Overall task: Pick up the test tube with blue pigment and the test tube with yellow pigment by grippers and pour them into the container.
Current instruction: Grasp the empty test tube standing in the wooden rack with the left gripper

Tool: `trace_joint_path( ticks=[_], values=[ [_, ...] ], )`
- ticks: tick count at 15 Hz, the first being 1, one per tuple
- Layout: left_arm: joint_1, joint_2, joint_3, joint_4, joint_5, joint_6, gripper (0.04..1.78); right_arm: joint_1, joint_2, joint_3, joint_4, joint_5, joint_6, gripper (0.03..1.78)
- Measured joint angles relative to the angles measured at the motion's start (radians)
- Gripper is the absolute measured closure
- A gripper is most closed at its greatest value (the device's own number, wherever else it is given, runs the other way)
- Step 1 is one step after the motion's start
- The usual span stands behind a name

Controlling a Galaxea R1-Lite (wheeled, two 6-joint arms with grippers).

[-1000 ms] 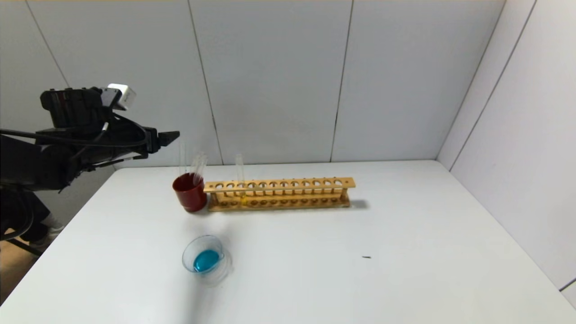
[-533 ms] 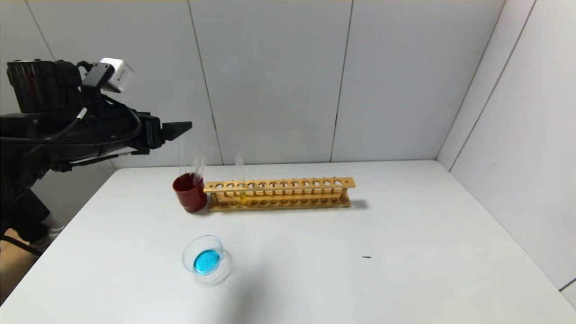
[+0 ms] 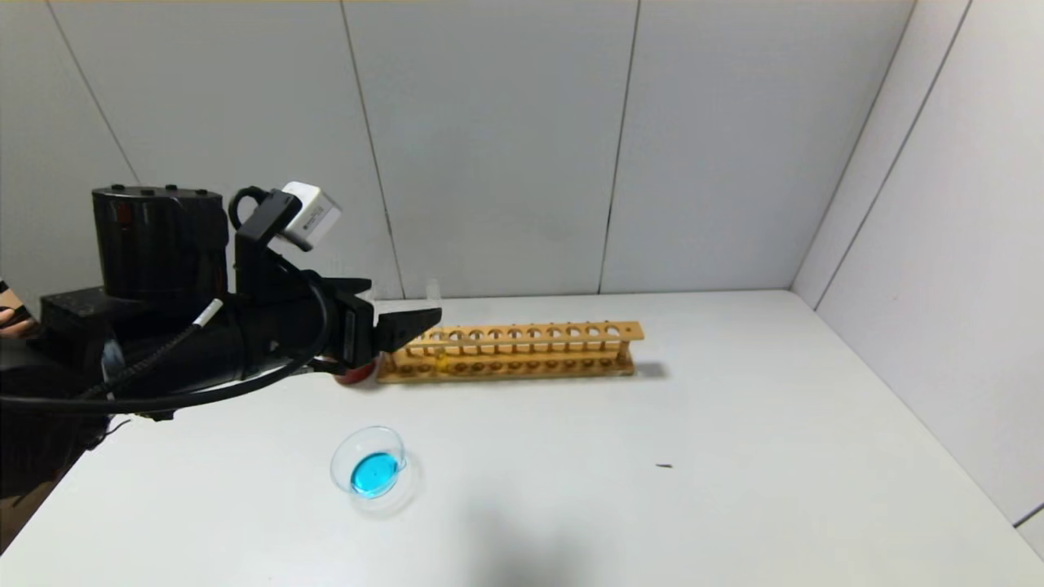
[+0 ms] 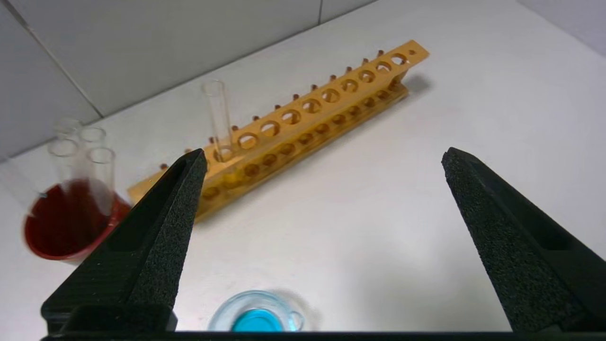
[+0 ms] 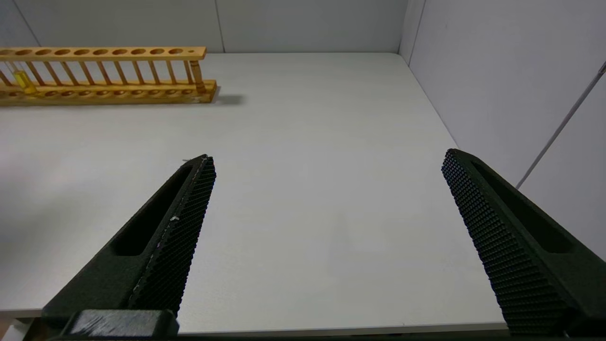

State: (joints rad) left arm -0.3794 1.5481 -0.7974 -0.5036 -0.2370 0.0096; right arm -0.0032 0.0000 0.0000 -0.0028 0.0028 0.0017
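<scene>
The yellow test tube [image 4: 218, 116] stands upright in the wooden rack [image 4: 307, 102] near its left end, with yellow liquid low down; its liquid also shows in the right wrist view [image 5: 21, 78]. No tube with blue liquid shows. The container [image 3: 371, 469], a clear dish, holds blue liquid and sits on the table in front of the rack; it also shows in the left wrist view [image 4: 258, 316]. My left gripper [image 3: 412, 318] is open and empty, hovering by the rack's left end [image 4: 324, 158]. My right gripper [image 5: 326, 158] is open and empty over the table's near right part.
A dark red cup [image 4: 66, 227] with colourless empty tubes [image 4: 92, 156] stands at the rack's left end, mostly hidden behind my left gripper in the head view. Grey walls close the table's back and right side. A small dark speck [image 3: 665, 466] lies on the table.
My left arm has swung to the right from its raised place at the far left. Its gripper now hangs before the red cup and the rack's left end.
</scene>
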Motion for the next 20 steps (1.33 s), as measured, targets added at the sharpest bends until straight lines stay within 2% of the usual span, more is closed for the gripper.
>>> trace_joint_path(
  ticks=[3,7,9,20],
  values=[
    [-0.011,0.091,0.029,-0.149,0.018,-0.017,0.07,0.0,0.0,0.0,0.0,0.0,0.0,0.06],
    [-0.014,0.289,0.04,-0.393,0.1,-0.019,0.07,0.0,0.0,0.0,0.0,0.0,0.0,0.06],
    [-0.015,0.379,0.028,-0.474,0.116,-0.043,0.07,0.0,0.0,0.0,0.0,0.0,0.0,0.06],
    [-0.013,0.639,-0.181,-0.46,0.165,-0.076,0.07,0.0,0.0,0.0,0.0,0.0,0.0,0.06]
  ],
)
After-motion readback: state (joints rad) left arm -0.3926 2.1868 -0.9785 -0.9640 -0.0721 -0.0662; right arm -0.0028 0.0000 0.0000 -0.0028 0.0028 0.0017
